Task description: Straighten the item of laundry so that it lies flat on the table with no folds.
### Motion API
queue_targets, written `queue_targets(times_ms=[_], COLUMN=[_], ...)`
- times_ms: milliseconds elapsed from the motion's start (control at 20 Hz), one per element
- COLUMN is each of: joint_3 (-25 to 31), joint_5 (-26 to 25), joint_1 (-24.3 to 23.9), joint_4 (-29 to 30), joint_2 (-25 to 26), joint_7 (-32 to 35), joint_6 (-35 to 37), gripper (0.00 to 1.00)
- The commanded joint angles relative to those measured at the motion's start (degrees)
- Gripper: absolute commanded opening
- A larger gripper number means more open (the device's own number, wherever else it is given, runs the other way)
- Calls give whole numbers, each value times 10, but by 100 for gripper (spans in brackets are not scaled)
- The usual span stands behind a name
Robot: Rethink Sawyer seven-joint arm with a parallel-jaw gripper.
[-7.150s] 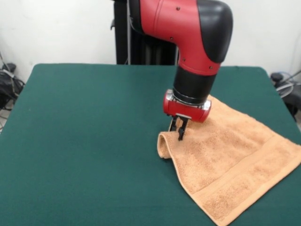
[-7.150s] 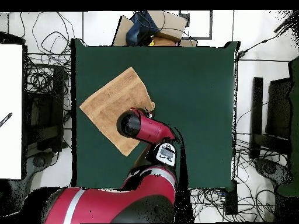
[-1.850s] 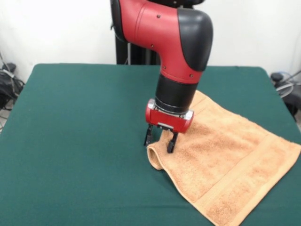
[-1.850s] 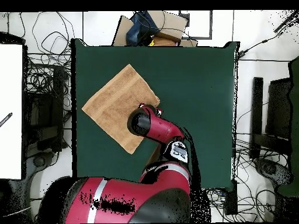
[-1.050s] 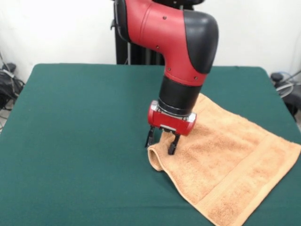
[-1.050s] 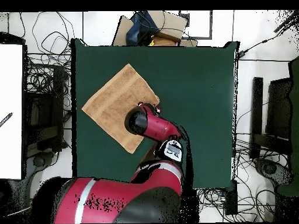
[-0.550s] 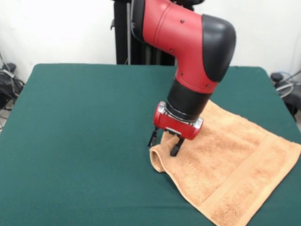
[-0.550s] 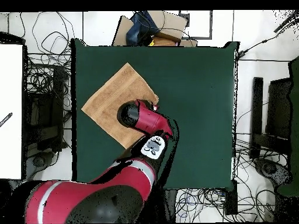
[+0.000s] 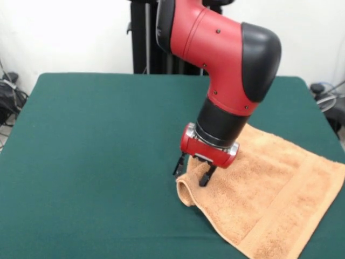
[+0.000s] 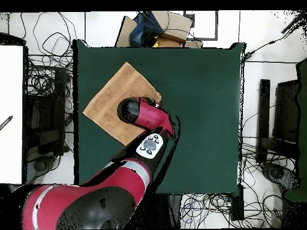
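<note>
My gripper hangs with jaws spread, straddling the towel's curled corner. The flat cloth runs toward the lower right.

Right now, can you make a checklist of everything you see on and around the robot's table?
Surface: large dark green felt-topped table, bare apart from the towel.
Job's things: small light orange-tan terry-cloth towel, mostly flat, one corner curled over by the gripper.
Clutter: nothing seen on the table.
Grippers: red and black gripper open, fingers astride the curled corner, not closed on it.
Cables: tangled black cables on the floor beside the table.
Surroundings: white wall; cardboard pieces beyond one table edge.
</note>
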Motion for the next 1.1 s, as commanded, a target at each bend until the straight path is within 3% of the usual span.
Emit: queue_targets(times_ms=[50, 400, 650, 1100], joint_3=[164, 194, 222, 224], joint_5=[37, -4, -57, -164], joint_1=[14, -17, -69, -169], joint_4=[-58, -28, 10, 81], joint_2=[89, 70, 49, -12], joint_7=[134, 88, 48, 19], joint_6=[-29, -62, -92, -87], gripper=[100, 100, 100, 100])
